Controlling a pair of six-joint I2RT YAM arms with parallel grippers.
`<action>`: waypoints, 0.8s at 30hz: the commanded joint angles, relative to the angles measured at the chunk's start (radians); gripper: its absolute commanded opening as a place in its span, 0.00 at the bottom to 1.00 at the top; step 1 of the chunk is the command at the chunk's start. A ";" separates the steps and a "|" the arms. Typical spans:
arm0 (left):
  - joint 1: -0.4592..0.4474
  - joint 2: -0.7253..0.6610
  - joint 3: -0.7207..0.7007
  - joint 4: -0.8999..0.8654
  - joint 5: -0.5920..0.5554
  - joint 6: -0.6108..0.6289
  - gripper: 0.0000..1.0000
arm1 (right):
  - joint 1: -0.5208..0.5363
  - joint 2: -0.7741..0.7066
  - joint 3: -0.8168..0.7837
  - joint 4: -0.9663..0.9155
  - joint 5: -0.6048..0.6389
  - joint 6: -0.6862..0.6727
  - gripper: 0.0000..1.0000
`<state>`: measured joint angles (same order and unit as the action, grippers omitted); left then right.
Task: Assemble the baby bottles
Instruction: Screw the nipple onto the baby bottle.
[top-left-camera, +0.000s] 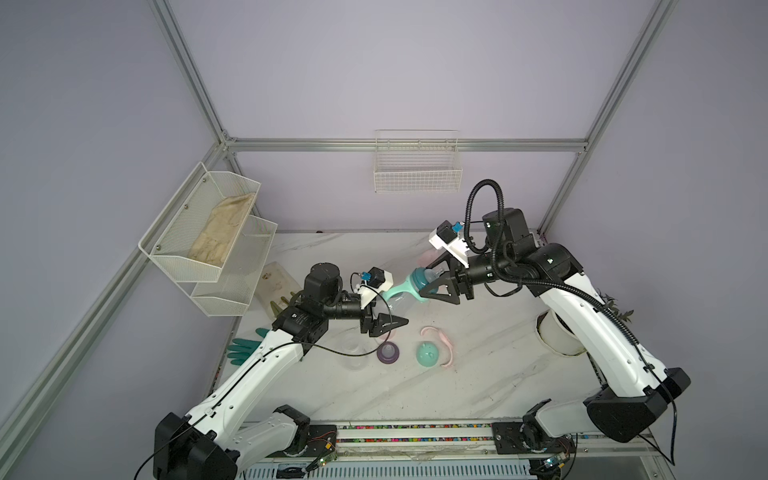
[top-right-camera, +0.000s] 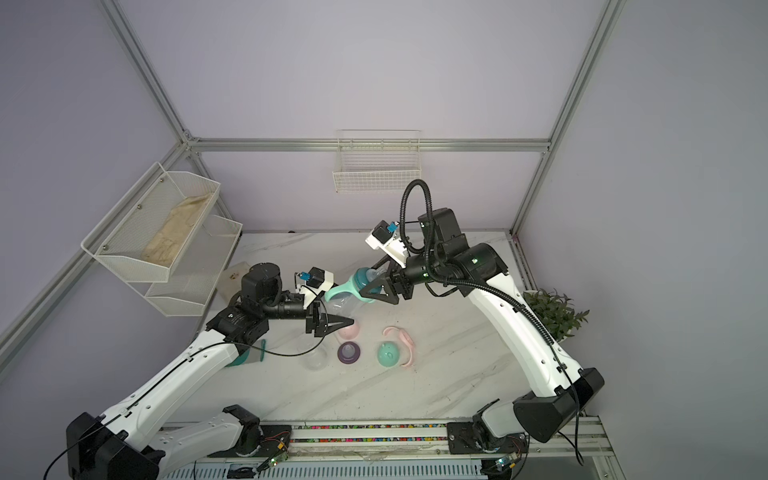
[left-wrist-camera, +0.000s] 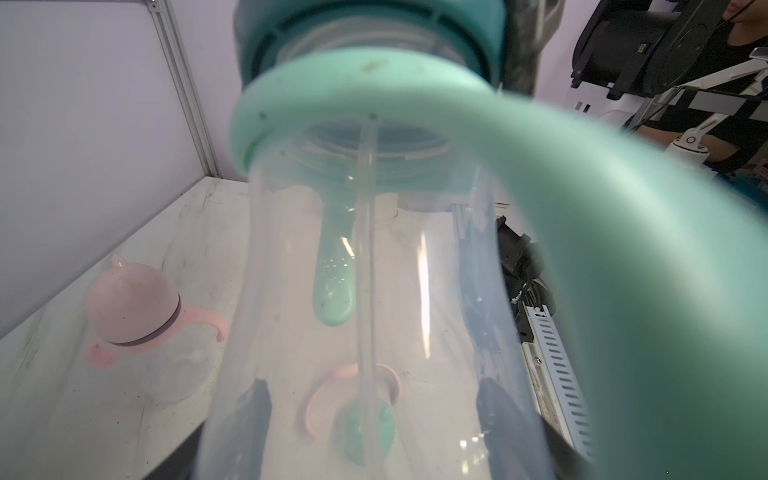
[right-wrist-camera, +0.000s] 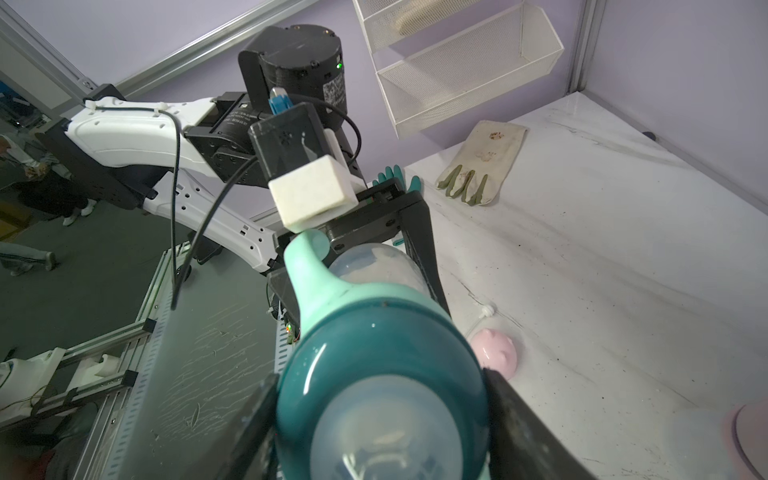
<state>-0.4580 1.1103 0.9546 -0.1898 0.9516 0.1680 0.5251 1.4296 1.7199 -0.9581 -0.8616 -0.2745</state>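
Observation:
A clear baby bottle (top-left-camera: 398, 305) hangs tilted above the table between both arms. My left gripper (top-left-camera: 405, 321) is shut on its clear body (left-wrist-camera: 415, 291), and the dark fingers (left-wrist-camera: 259, 411) show through the plastic on either side. My right gripper (top-left-camera: 424, 279) is shut on the teal nipple collar (right-wrist-camera: 374, 353) at the bottle's top. A mint two-handled ring (top-left-camera: 390, 293) sits under that collar, and a thin straw (left-wrist-camera: 368, 257) runs down inside. On the table lie a purple collar with nipple (top-left-camera: 388, 352), a mint dome cap (top-left-camera: 428, 354), a pink handle ring (top-left-camera: 440, 338) and another clear bottle (top-left-camera: 353, 351).
A pink-capped bottle (left-wrist-camera: 133, 307) stands behind the right gripper, and a loose pink cap (right-wrist-camera: 496, 353) lies below the held bottle. A green glove (top-left-camera: 245, 349) and a beige glove (right-wrist-camera: 484, 166) lie at the left. Mesh baskets (top-left-camera: 216, 232) hang on the left wall. A potted plant (top-right-camera: 552, 311) stands at the right.

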 joint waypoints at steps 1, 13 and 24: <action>-0.011 0.012 0.116 0.016 0.081 -0.007 0.00 | 0.019 -0.025 -0.009 -0.019 0.013 -0.088 0.38; -0.010 -0.018 0.093 0.022 0.033 -0.002 0.00 | 0.018 -0.073 -0.001 -0.012 0.066 -0.098 0.38; -0.010 -0.034 0.076 0.086 0.015 0.004 0.00 | 0.018 -0.027 -0.069 0.064 -0.057 -0.034 0.38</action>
<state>-0.4637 1.1000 0.9966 -0.2157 0.9588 0.1719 0.5323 1.3724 1.6840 -0.8940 -0.8536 -0.3225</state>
